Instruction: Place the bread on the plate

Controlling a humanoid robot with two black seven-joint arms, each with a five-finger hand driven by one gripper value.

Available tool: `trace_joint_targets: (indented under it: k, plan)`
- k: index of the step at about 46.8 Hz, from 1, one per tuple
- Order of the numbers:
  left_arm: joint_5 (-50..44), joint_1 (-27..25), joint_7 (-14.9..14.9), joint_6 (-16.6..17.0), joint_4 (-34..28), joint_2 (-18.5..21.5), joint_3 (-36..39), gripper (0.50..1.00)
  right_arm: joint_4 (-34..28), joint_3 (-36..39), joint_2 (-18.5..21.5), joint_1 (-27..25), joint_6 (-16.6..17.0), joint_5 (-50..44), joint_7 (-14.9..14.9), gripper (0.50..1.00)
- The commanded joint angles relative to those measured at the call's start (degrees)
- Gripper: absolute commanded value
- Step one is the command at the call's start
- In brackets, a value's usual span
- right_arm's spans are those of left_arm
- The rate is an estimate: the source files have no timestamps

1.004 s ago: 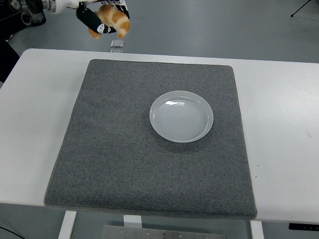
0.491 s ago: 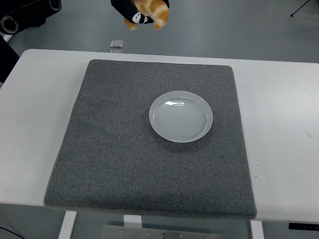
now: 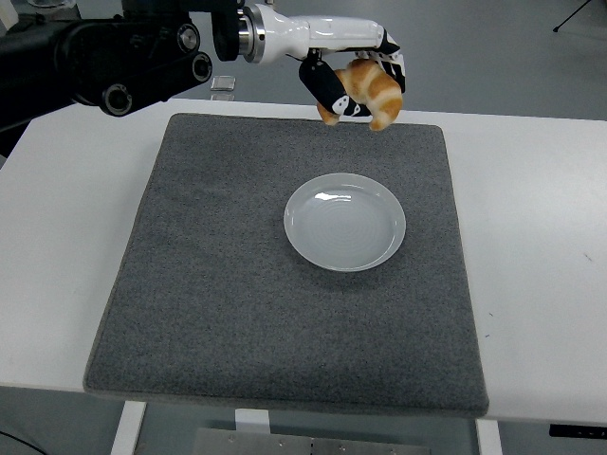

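The bread [image 3: 372, 92] is a golden-brown croissant-like piece held in the air over the far edge of the grey mat. My left hand [image 3: 353, 83] is shut on it, fingers curled around it from the side. The arm reaches in from the upper left, black at the shoulder and white at the forearm. The white round plate [image 3: 344, 221] sits on the mat, right of centre, with nothing on it. The bread is above and beyond the plate's far rim. My right arm is out of view.
A grey felt mat [image 3: 237, 284] covers most of the white table [image 3: 541, 237]. A small square metal object [image 3: 223, 83] lies on the floor beyond the table's far edge.
My left arm has swung right and down with the bread, from the picture's top left to above the mat's far edge near the plate. The plate has not moved.
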Motion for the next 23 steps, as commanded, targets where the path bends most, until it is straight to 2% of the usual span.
trace_joint_targets:
  k: [1,11,19,23]
  plan:
    - [0.3,1.1,0.0,0.2,0.0,-1.1,0.1,0.5,0.0,0.0,0.0,0.0,0.0,0.0,0.0,0.952]
    - [1.4,4.2,0.2,0.4,0.8,-4.6,0.8,0.5,0.0,0.0,0.0,0.0,0.0,0.0,0.0,0.952]
    - [4.9,7.2,0.5,3.0,0.9,-4.7,1.0,0.5,0.0,0.0,0.0,0.0,0.0,0.0,0.0,0.952]
    - [6.2,8.4,0.6,3.3,0.9,-4.7,1.1,0.5,0.0,0.0,0.0,0.0,0.0,0.0,0.0,0.952]
